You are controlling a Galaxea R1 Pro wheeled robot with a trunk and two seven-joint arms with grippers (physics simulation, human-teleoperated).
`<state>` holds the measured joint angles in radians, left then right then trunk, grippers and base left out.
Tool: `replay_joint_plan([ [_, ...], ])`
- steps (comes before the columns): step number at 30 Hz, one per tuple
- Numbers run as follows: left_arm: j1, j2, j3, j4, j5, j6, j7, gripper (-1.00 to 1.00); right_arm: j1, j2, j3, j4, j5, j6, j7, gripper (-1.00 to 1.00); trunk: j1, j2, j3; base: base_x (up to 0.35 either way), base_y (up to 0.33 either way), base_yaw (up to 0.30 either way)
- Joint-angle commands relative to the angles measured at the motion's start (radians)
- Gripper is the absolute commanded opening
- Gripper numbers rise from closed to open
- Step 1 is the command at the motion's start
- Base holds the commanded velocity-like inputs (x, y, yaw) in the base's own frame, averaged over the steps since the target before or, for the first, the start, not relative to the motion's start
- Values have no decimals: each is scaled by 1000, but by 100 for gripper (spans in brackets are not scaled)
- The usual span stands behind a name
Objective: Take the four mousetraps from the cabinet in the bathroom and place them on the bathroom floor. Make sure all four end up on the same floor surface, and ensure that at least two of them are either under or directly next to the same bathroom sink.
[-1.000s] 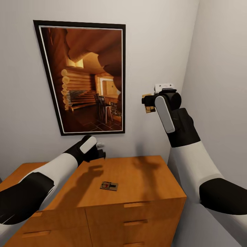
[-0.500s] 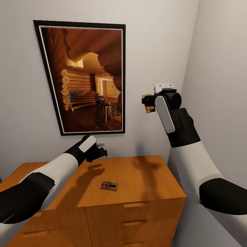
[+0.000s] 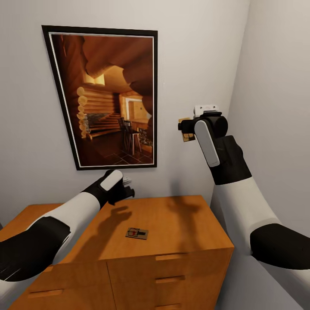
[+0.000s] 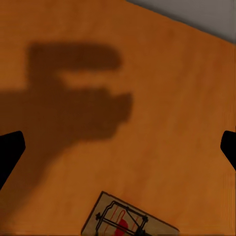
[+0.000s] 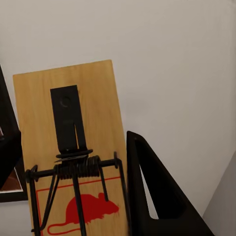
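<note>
1. The cabinet (image 3: 172,232) is a low chest of smooth orange-brown wood with a flat, matte top and plain drawer fronts carrying slim bar handles of the same tone.
2. One mousetrap (image 3: 137,233) lies flat on the cabinet top, near its front edge and roughly central. It is a small tan rectangular board with dark wire parts and a red mark; the left wrist view shows the same board (image 4: 129,220) with a coiled spring and a red printed shape.
3. A second mousetrap (image 5: 73,162) is held upright in the air at the right gripper. Its board is pale, smooth wood with a black metal plate, a dark coil spring, a wire bar and a red mouse print.
4. The right gripper (image 3: 186,129) is raised in front of the pale wall, well above the cabinet. Its black fingers (image 5: 157,196) are clamped on the second mousetrap, one finger pressed against the board's edge.
5. The left gripper (image 3: 127,189) hovers above the rear part of the cabinet top, apart from the lying mousetrap. Its dark fingers (image 4: 10,152) stand wide apart, holding and touching nothing; its blocky shadow falls on the wood.
6. A dark-framed picture (image 3: 107,99) of a log-cabin interior hangs on the smooth grey-white wall behind the cabinet.
</note>
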<state>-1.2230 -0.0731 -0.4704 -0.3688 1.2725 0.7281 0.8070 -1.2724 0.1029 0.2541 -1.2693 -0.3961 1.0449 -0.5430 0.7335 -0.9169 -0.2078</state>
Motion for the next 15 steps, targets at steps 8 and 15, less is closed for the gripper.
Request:
replay_joint_plan([
  [8, -1, 3, -4, 0, 135, -12, 25, 100, -2, 0, 2, -1, -12, 2, -12, -100, 0, -1, -2, 0, 0, 0],
  [15, -1, -2, -4, -3, 171, -37, 85, 100, -1, 0, 2, -1, -12, 2, -12, -100, 0, -1, -2, 0, 0, 0],
])
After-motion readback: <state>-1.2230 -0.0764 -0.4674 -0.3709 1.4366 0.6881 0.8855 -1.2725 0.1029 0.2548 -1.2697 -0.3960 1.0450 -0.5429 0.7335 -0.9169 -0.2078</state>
